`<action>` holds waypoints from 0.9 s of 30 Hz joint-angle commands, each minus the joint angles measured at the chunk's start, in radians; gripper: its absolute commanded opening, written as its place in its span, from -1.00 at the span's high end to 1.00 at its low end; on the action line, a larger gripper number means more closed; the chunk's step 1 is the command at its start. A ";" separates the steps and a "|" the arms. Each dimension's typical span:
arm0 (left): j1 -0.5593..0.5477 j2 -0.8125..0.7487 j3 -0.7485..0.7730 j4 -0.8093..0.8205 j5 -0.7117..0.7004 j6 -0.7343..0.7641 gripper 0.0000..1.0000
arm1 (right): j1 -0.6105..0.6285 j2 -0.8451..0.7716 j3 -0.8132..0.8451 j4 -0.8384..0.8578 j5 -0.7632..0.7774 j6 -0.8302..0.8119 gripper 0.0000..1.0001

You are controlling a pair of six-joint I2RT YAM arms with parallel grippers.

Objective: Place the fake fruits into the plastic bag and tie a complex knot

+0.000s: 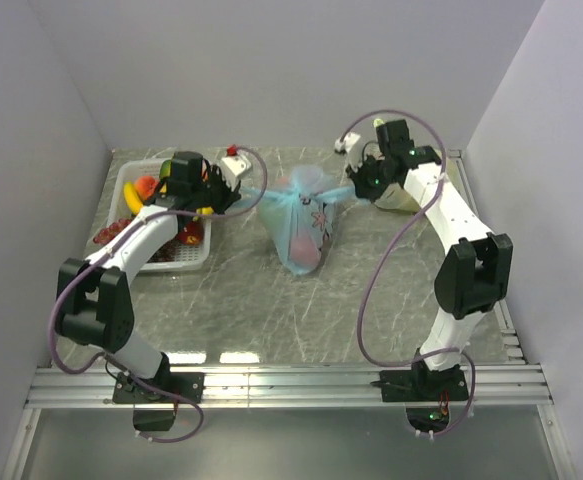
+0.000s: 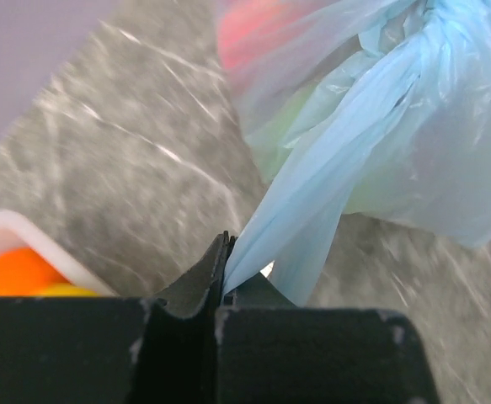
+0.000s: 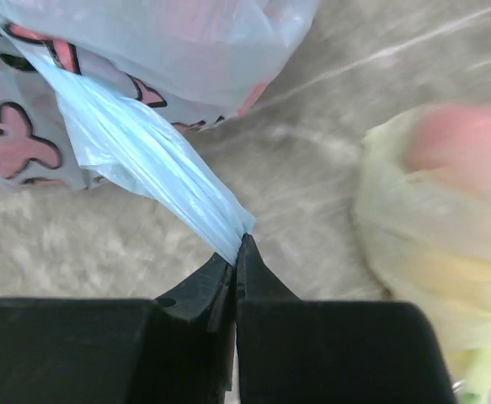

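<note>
With left gripper pinched fully closed on left handle ear and right gripper pinched closed on right handle ear, treat both strands as taut and loaded. Locate plastic bag at mid-table between the arms, fake fruits visible through the film, knot bunched on top. Expect tearing of the thin film under uneven pull. Expect slippage where little ear length remains behind the jaws. Guard against dragging the bag toward basket or yellow-green bag, loosening the knot.
</note>
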 commanded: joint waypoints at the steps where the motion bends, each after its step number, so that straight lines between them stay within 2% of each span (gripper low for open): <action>1: 0.049 0.039 0.158 -0.023 -0.064 -0.066 0.99 | -0.055 0.065 0.218 -0.087 0.066 0.100 1.00; 4: 0.037 0.117 0.230 -0.016 -0.079 -0.068 0.99 | -0.042 0.169 0.334 -0.092 0.067 0.142 1.00; 10: 0.006 0.297 0.334 0.009 -0.113 -0.100 0.99 | -0.021 0.356 0.451 -0.058 0.084 0.186 1.00; 17: -0.023 0.378 0.314 0.027 -0.125 -0.146 0.99 | 0.011 0.379 0.350 0.020 0.114 0.205 1.00; 20: -0.034 0.375 0.300 0.037 -0.140 -0.152 0.87 | 0.011 0.379 0.338 0.038 0.134 0.215 1.00; 23: -0.035 0.369 0.314 0.046 -0.147 -0.161 0.65 | 0.010 0.369 0.350 0.057 0.162 0.238 1.00; 25: -0.034 0.371 0.343 0.041 -0.165 -0.167 0.36 | 0.008 0.372 0.396 0.043 0.170 0.249 1.00; 26: -0.032 0.371 0.381 0.040 -0.167 -0.175 0.26 | 0.008 0.379 0.420 0.032 0.171 0.266 0.94; 27: -0.031 0.369 0.401 0.038 -0.162 -0.189 0.07 | 0.008 0.381 0.471 0.023 0.173 0.274 0.85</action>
